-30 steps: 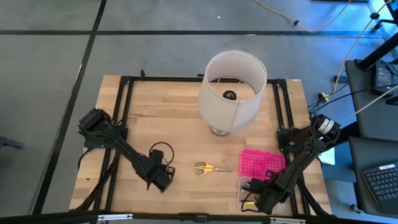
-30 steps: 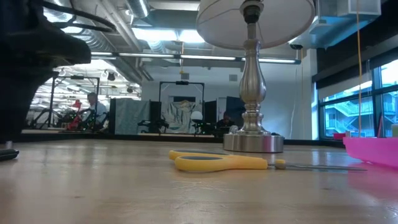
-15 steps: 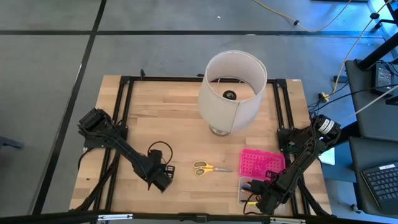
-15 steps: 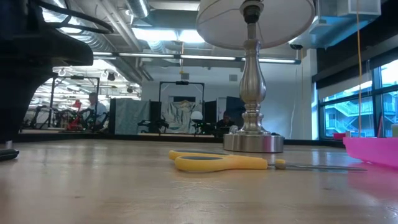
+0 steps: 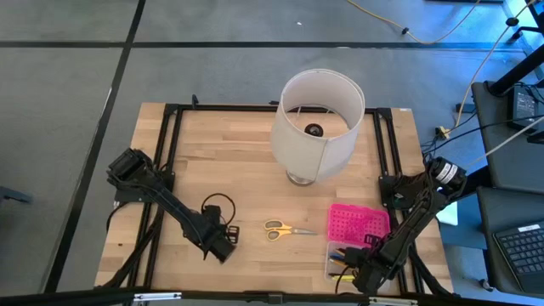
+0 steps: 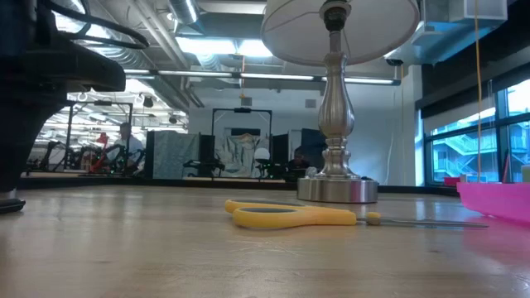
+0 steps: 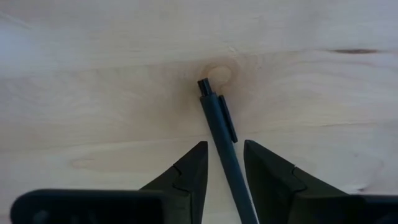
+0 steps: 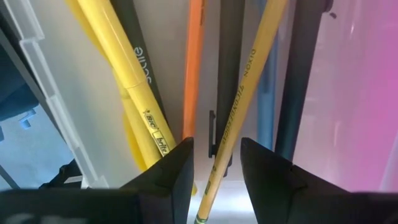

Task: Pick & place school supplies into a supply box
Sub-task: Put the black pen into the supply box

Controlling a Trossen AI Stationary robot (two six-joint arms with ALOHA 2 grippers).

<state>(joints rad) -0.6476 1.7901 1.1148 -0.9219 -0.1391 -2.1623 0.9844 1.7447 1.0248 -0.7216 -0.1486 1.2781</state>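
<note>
Your table [image 5: 246, 153] carries a big lamp [image 5: 317, 123] at the far middle; the pink-lidded box [image 5: 355, 231] lies under your right arm, and the yellow scissors [image 5: 285, 229] rest between the two grippers, untouched.

Your right gripper [image 8: 214, 163] hangs just over the open box, fingers parted around a wooden pencil [image 8: 239, 106] that lies among a yellow pen [image 8: 127, 68], an orange one and dark pens already inside. It looks parked there: you are holding it still.

Your left gripper [image 7: 222, 167] sits low on the wood, fingers apart with a grey pen [image 7: 222, 140] running between them, not clamped. Judged from this, the pick is in hand: close squarely on the barrel, then carry it across to the box.
</note>
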